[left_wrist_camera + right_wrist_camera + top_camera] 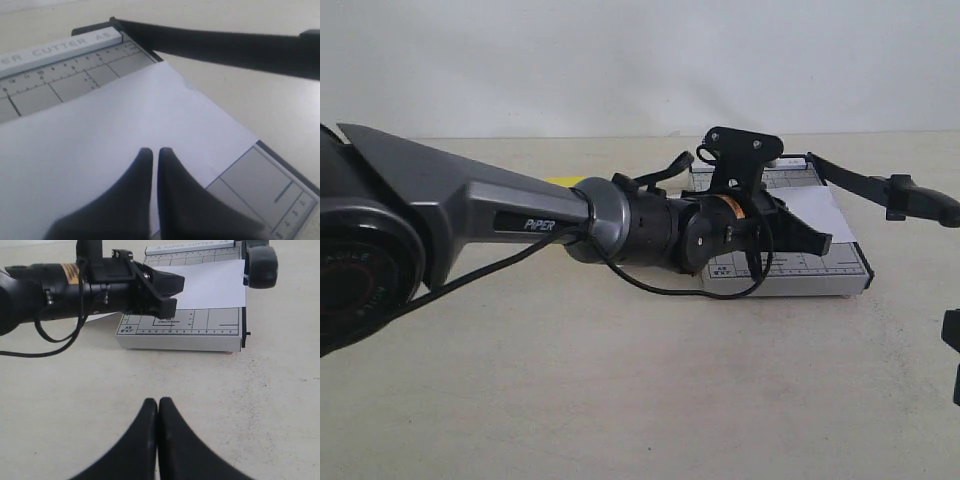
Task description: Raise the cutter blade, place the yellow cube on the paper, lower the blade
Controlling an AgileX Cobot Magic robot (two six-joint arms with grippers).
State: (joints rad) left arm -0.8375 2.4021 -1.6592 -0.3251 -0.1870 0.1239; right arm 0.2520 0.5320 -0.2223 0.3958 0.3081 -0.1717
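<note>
The cutter blade (pixel 880 185) is a long, thin black lever ending in a thick rounded handle. It stands raised off the trimmer board (pixel 820 272), hinged at the board's far corner and slanting up and outward past its edge. In the left wrist view the blade (pixel 225 47) crosses above the board (pixel 60 85) as a dark, blurred bar. In the right wrist view only its handle end (pixel 261 265) shows, cut off by the frame.

The paper (pixel 825 215) lies flat on the board, a plain white strip overhanging one side.

The left gripper (pixel 810 235) hovers just over the paper (pixel 100 150) with its fingertips (pixel 145 157) drawn almost together and nothing between them. Whether they touch the sheet I cannot tell.

The right gripper (pixel 158 402) hangs above the bare table (pixel 240 405) near the board's front edge (pixel 185 335) — its fingers pressed together, empty.

The yellow cube (pixel 563 182) is hardly visible — only a yellow sliver peeks out behind the left arm, well apart from the board.
</note>
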